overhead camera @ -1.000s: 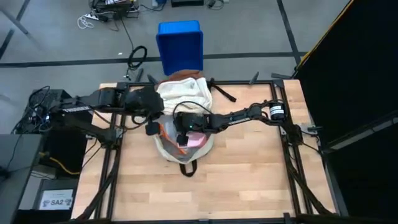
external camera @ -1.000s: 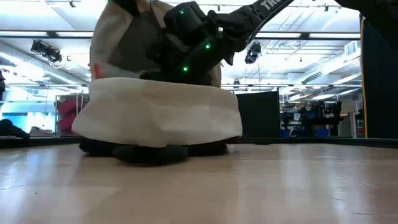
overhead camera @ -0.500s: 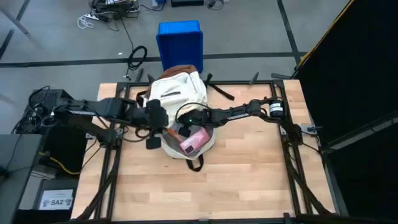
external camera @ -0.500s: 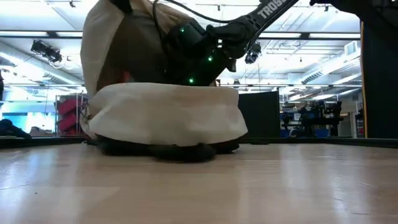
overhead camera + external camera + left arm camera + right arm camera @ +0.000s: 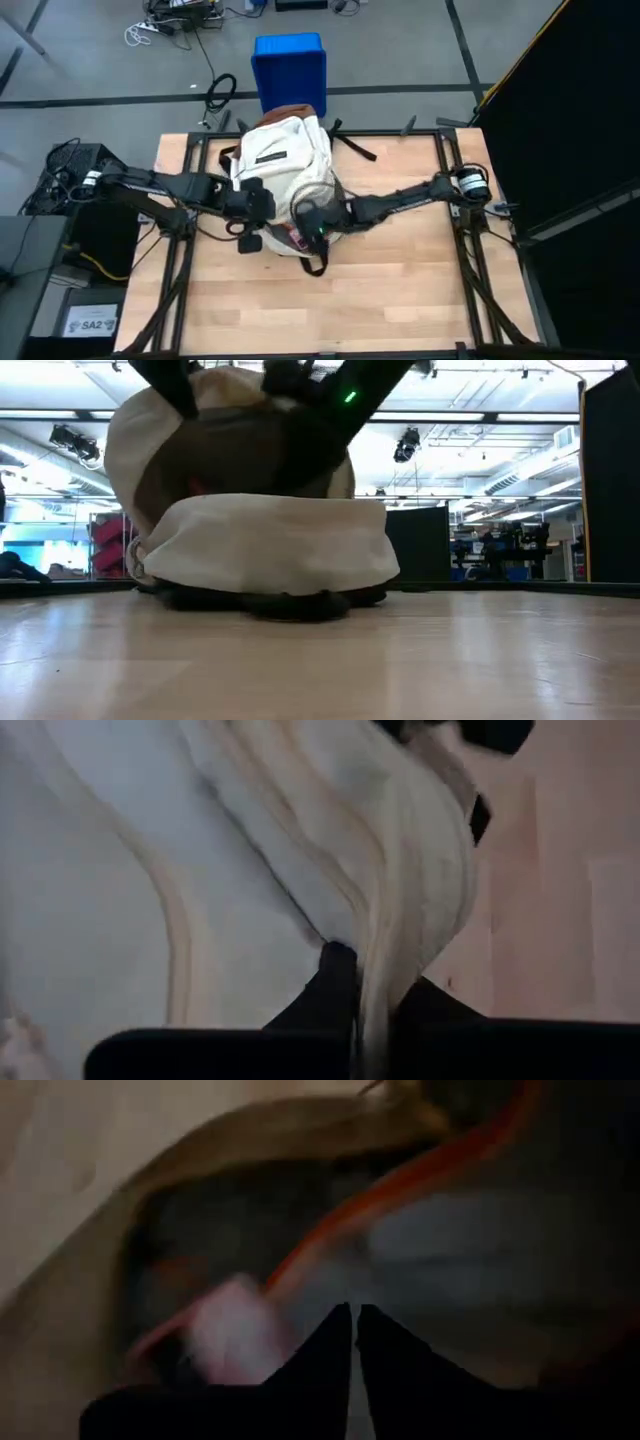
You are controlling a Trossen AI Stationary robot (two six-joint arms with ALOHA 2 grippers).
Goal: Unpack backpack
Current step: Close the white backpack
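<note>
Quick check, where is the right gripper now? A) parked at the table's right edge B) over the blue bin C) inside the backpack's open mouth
C: the right gripper reaches into the backpack opening; its wrist view looks into the dim interior.

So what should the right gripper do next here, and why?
Probably open its fingers and close on the orange-edged pouch. The right gripper is at the backpack mouth, fingertips together, with the pouch just ahead, ungrasped. The left gripper is pinching the cream fabric, holding the mouth open.
</note>
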